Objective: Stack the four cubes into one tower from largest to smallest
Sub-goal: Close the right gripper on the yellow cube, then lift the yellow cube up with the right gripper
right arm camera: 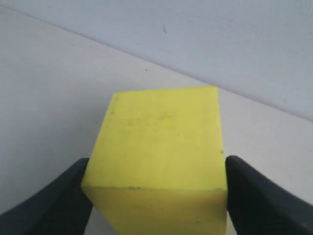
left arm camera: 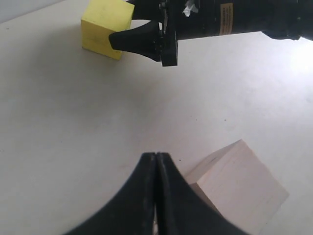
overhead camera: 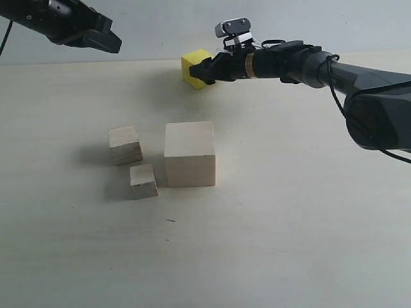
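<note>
Right wrist view: the bright yellow medium cube (right arm camera: 161, 132), matte and faintly scuffed, sits far back on the table (right arm camera: 44, 98), left of centre; the right gripper (right arm camera: 156, 164), jaws wide, grasps its two sides.

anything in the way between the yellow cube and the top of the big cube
Nothing visible. Only bare table lies between the yellow cube, flanked by the fingers of the right gripper, and the big cube, whose top is empty. The plywood cube and smallest cube sit to its left in the exterior view, off that line.
</note>
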`<state>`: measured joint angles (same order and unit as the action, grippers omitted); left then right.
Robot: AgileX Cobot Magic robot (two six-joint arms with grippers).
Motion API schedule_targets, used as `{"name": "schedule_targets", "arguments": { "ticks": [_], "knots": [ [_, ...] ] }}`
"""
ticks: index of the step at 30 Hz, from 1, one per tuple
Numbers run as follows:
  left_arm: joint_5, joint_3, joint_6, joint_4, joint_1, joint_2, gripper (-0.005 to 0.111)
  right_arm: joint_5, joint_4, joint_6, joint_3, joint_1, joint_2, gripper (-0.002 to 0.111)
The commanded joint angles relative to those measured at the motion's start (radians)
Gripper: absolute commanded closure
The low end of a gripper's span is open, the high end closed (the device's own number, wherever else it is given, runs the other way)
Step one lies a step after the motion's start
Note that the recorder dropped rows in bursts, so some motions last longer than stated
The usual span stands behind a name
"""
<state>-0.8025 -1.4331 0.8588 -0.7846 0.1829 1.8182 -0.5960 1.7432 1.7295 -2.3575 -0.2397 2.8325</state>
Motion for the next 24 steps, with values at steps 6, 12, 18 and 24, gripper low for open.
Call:
{"name": "schedule_targets", "arguments": {
  "ticks": [6,12,18,24],
  "knots": [
    [-0.006,0.003,0.004,-0.004,0.003,-0.009,0.107,-0.003,0.001,0.070,0.001,0.001,-0.024,0.088],
    [-0.014,0.003,0.004,0.000,0.003,-0.009,0.107,-0.087,0.001,0.124,0.001,0.020,-0.083,0.108],
    [-0.016,0.003,0.004,0.006,0.003,-0.009,0.107,-0.158,0.001,0.135,0.001,0.061,-0.141,0.108],
    [-0.030,0.003,0.004,0.006,0.003,-0.009,0.107,-0.330,0.001,0.183,0.001,0.136,-0.166,0.108]
  ]
}}
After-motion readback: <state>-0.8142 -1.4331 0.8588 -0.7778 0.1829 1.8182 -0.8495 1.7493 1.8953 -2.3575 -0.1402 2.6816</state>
